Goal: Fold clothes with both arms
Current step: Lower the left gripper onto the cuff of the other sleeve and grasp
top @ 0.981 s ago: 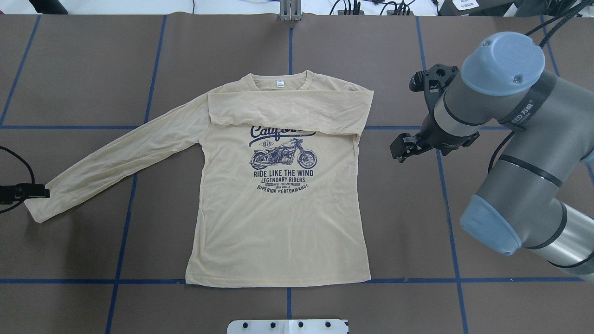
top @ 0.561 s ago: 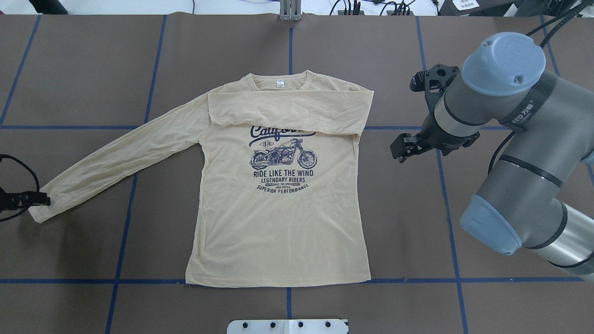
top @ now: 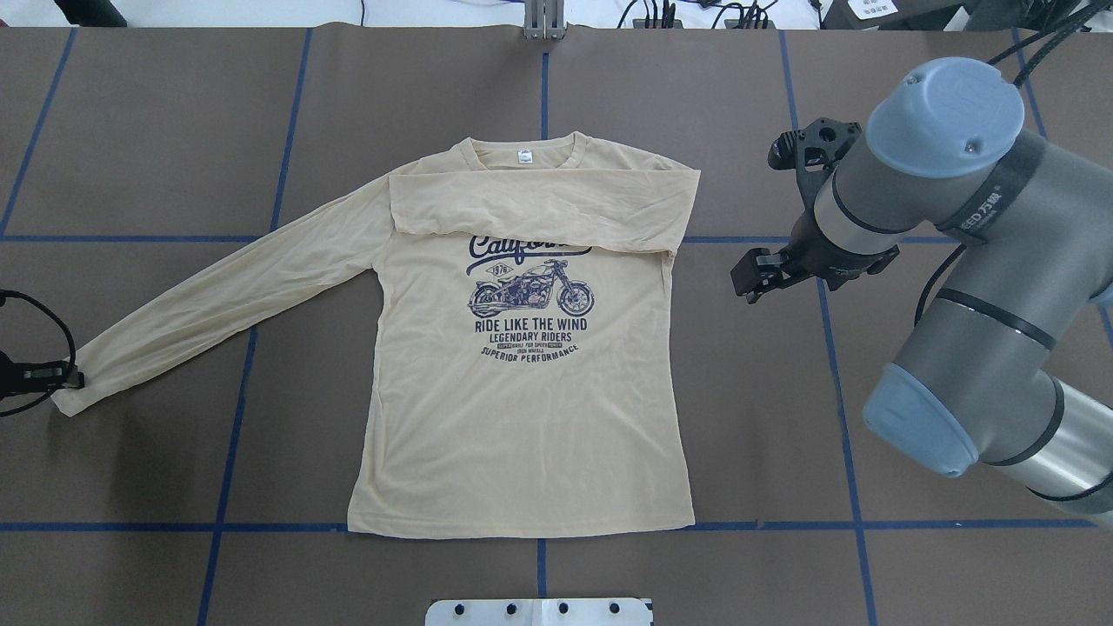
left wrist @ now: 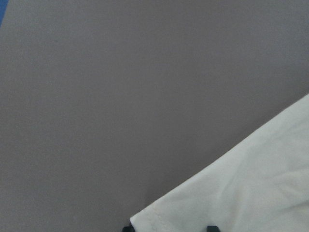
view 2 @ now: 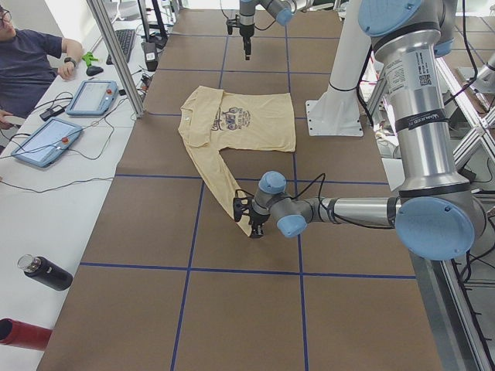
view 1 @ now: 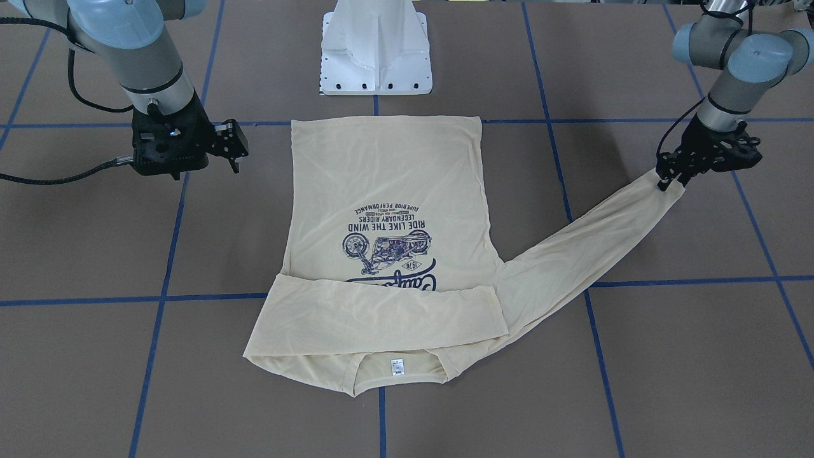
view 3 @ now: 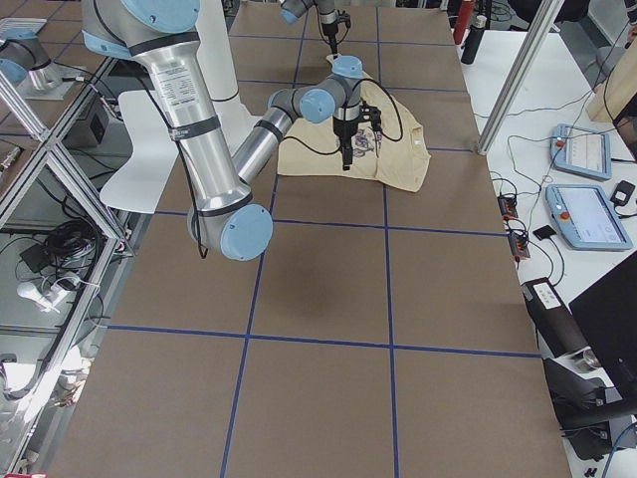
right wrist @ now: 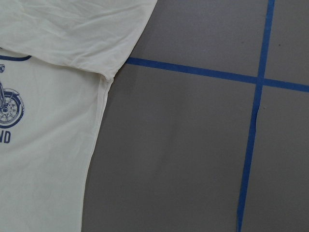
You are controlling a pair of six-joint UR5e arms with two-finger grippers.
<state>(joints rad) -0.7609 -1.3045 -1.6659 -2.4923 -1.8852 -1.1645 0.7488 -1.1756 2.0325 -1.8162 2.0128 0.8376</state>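
Observation:
The cream-yellow shirt lies flat and print up on the brown table. One sleeve is folded across the chest, over the top of the print. The other sleeve stretches out to the overhead view's left. My left gripper is down at that sleeve's cuff. In the left wrist view the cuff corner lies between two spread fingertips, so the gripper looks open. My right gripper hovers beside the shirt's side seam, apart from the cloth, open and holding nothing.
The white pedestal base stands just behind the shirt's hem. Blue tape lines grid the table. Along the left edge of the left view are a person, tablets and a dark bottle.
My left gripper has moved down and slightly outward onto the cuff, and the cuff end has shifted a little. The right arm has barely moved.

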